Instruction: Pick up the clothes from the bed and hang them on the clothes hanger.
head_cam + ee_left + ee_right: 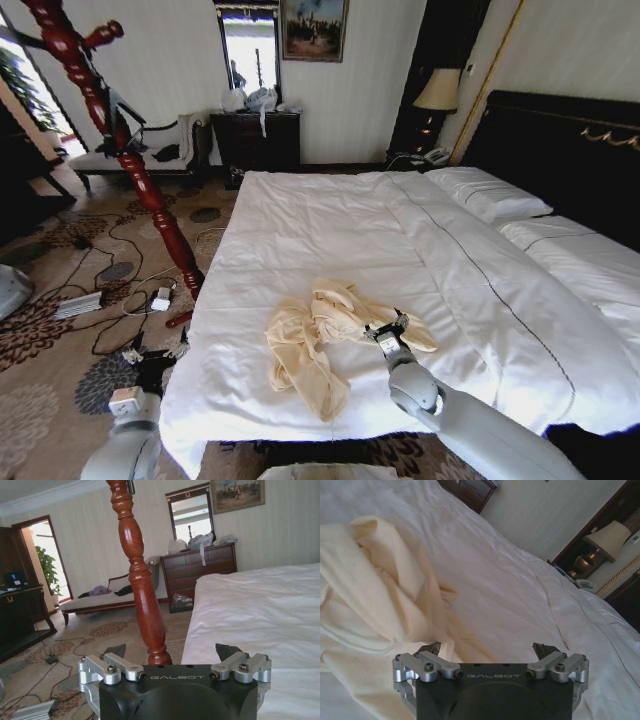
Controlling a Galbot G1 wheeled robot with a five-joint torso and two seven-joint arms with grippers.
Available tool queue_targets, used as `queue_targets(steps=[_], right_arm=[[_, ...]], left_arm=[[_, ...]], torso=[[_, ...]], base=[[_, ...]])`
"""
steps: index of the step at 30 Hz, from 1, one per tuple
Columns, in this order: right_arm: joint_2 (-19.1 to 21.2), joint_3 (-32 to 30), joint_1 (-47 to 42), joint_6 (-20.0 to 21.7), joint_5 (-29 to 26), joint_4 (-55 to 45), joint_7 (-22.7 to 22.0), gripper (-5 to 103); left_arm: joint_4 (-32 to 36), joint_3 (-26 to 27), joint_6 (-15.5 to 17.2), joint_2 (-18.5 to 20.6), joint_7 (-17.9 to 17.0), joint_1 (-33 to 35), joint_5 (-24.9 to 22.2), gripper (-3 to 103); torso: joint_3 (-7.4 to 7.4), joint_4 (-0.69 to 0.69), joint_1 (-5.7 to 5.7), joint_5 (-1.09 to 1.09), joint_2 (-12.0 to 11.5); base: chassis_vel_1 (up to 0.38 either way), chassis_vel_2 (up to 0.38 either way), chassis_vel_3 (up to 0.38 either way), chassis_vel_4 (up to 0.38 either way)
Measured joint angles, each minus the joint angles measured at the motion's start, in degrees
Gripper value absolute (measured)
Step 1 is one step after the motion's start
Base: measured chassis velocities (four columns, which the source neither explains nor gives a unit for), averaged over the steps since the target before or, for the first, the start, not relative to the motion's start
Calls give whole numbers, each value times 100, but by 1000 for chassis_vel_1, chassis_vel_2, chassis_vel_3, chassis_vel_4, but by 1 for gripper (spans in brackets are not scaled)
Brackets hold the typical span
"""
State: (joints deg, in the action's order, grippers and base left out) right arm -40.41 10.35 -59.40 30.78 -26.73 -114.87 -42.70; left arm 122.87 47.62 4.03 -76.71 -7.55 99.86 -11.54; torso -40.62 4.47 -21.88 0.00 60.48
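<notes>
Nothing hung: shirt (318, 335) crumpled on bed (330, 215), right gripper (387, 329) jaws wide at its edge, left gripper (172, 652) wide, idle beside bare coat stand (118, 130).

Dark dresser (258, 140) under a mirror (250, 47) (bench (135, 158) alongside), cables (120, 290) across carpet.

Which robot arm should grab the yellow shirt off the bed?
Probably the right. The right gripper hangs open at the shirt on the bed; the left gripper, also open, is beside the bed, over the floor.
</notes>
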Motion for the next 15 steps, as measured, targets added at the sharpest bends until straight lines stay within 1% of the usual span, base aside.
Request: queue_targets(steps=[4, 6, 12, 14, 15], right_arm=[[52, -75, 40, -55, -90, -46, 62, 100], [48, -89, 64, -236, -111, 2, 268, 100], [-14, -29, 6, -485, -110, 74, 528, 100], [-15, 15, -67, -656, -112, -9, 668, 100], [-22, 40, -102, -818, -106, -42, 796, 100]], left_arm=[[38, 0, 0, -13, 0, 34, 25, 100], [72, -1, -1, -16, 0, 60, 35, 100], [108, 9, -2, -18, 2, 95, 39, 100], [111, 20, -4, -18, 2, 110, 40, 100], [112, 25, -6, -18, 2, 117, 41, 100]], torso=[[0, 0, 0, 0, 0], [0, -1, 0, 0, 0], [0, -1, 0, 2, 0], [0, 0, 0, 1, 0], [0, 0, 0, 0, 0]], base=[[0, 0, 0, 0], [0, 0, 0, 0], [0, 0, 0, 0], [0, 0, 0, 0], [0, 0, 0, 0]])
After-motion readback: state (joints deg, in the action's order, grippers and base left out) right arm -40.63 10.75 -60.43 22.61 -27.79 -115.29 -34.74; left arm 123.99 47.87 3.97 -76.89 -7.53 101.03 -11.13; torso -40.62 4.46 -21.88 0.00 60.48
